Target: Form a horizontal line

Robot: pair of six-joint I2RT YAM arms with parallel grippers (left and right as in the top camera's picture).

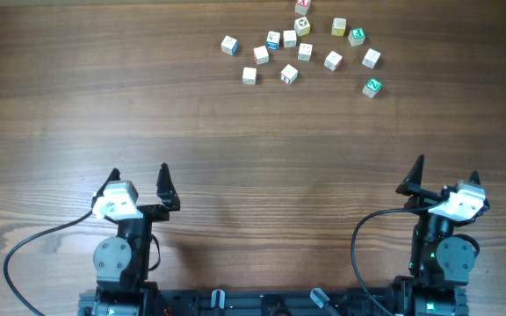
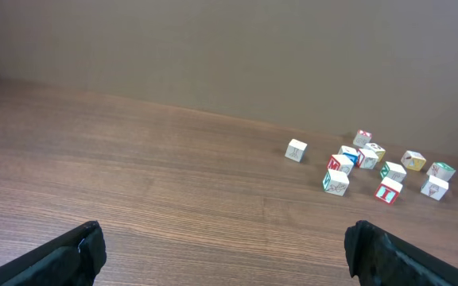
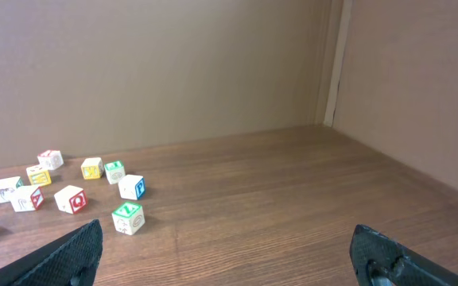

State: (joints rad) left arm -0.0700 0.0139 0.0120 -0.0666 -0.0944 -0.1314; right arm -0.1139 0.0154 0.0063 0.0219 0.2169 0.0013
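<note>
Nearest, the left end effector (image 1: 139,171) and right end effector (image 1: 446,168) sit at the near edge of the bench (image 1: 148,105), both spread wide and empty. Well apart from them, the letter cubes (image 1: 305,52) lie scattered at the far side, and no horizontal line is formed yet. The step should go best by choosing three neighbouring cubes, coming down from above, and nudging them edge to edge.

The light is soft and even over the brown table (image 1: 148,105), the far cubes (image 1: 289,75) cast only small faint shadows, nothing shines too bright, and the near black fingertips (image 2: 62,258) look a bit blurry.
</note>
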